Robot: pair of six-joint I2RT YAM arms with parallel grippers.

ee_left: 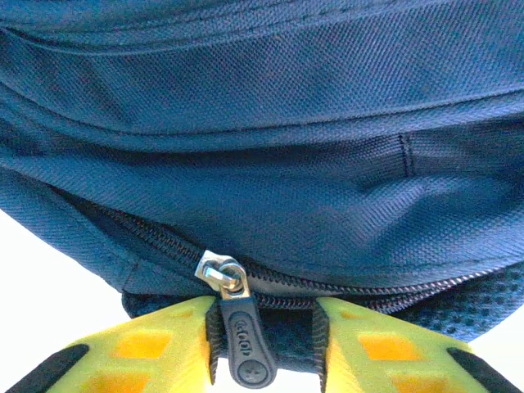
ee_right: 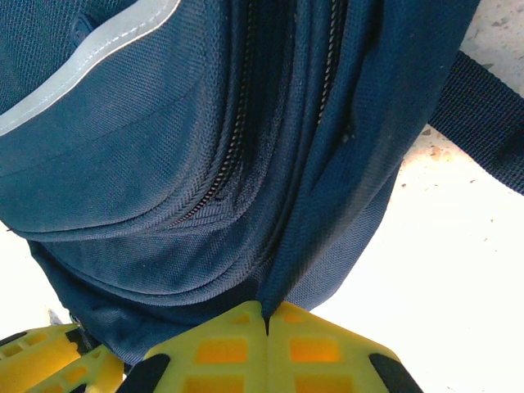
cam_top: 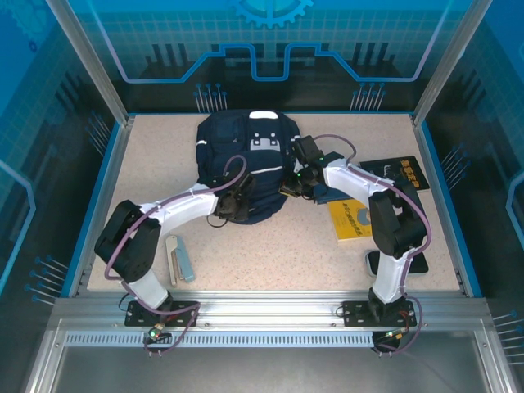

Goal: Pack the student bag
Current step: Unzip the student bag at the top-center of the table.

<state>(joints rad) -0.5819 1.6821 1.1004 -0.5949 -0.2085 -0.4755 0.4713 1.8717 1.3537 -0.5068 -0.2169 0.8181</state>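
The student bag (cam_top: 246, 147), dark navy with white stripes, lies at the back middle of the table. My left gripper (cam_top: 236, 195) is at its near edge. In the left wrist view the left gripper (ee_left: 266, 327) stands open, its yellow fingers either side of the black zipper pull (ee_left: 246, 344). The pull hangs from the metal slider (ee_left: 219, 270) and rests against the left finger, with a gap to the right one. My right gripper (cam_top: 296, 184) is at the bag's right side. The right gripper (ee_right: 266, 315) is shut on a pinched fold of the bag's fabric (ee_right: 327, 205).
A yellow book (cam_top: 354, 219) lies right of the bag, and a dark book with yellow lettering (cam_top: 401, 172) sits behind it. A grey flat case (cam_top: 180, 258) lies near the left arm's base. A dark strap (ee_right: 483, 115) trails from the bag over the table.
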